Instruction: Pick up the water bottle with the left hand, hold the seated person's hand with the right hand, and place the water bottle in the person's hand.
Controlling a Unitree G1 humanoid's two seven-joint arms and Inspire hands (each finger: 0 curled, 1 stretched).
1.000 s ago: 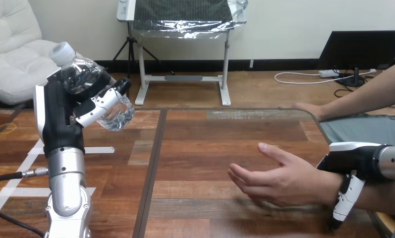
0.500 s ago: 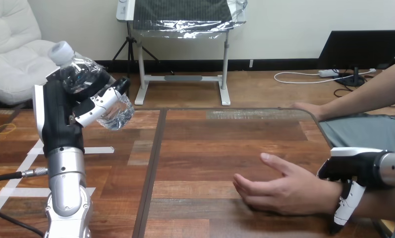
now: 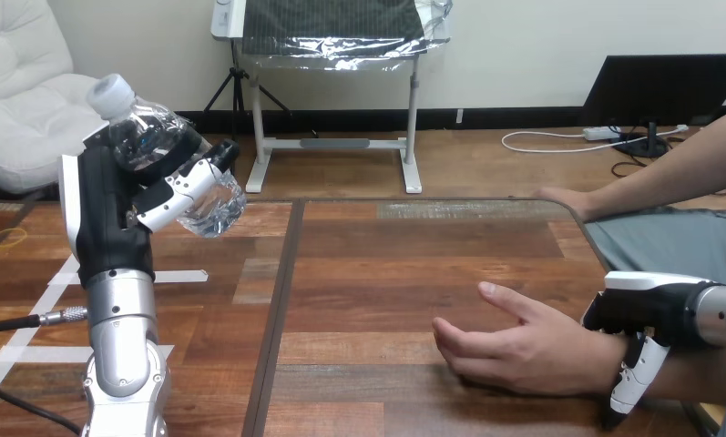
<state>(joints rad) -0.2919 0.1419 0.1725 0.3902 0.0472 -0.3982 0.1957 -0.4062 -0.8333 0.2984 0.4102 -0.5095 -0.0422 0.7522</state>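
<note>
Handover at mid-course. The water bottle [image 3: 149,137] is already lifted and is clasped in the left hand [image 3: 104,214], whose fingers [image 3: 177,193] are curled round the clear body. The bottle is held tilted, with its white cap [image 3: 113,91] uppermost and toward the view's left, high above the left part of the table [image 3: 386,264].

The right hand [image 3: 646,309] is laid over the person's wrist [image 3: 603,353] at the view's right. Its thumb [image 3: 634,378] is hooked down the near side of the wrist, so the supporting hold is judged to be made.

The person's hand [image 3: 523,350] is offered low over the table, fingers loosely spread and pointing left, and nothing is held in it. The bottle is well apart from that hand, up and to its left, with bare table between them.

Two steps are judged done, the pick-up and the hold. The carry across the table and the placing of the bottle into the waiting hand are not yet done.
</note>
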